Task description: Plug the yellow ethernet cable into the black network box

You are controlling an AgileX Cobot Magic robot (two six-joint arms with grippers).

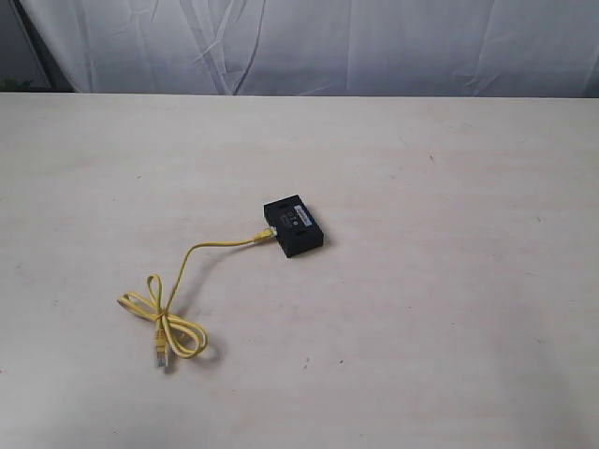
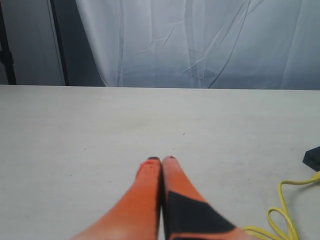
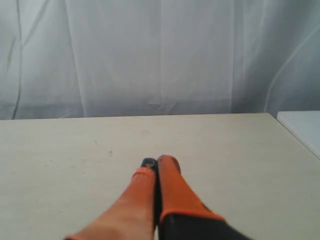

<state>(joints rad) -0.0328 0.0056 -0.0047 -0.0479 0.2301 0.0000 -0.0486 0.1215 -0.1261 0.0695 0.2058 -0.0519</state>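
Note:
The black network box (image 1: 293, 225) lies flat near the middle of the table, a white label on top. The yellow ethernet cable (image 1: 178, 290) runs from the box's left side, where one plug (image 1: 266, 234) meets it, down to a loose loop; its free clear plug (image 1: 161, 354) rests near the front. Neither arm shows in the exterior view. In the left wrist view my left gripper (image 2: 161, 160) is shut and empty above bare table, with the cable (image 2: 280, 215) and a corner of the box (image 2: 314, 158) off to one side. My right gripper (image 3: 156, 162) is shut with nothing in it.
The pale table (image 1: 449, 309) spreads wide around the box. A white curtain (image 1: 309, 42) hangs behind its far edge. In the right wrist view a white surface (image 3: 302, 125) sits beside the table's edge.

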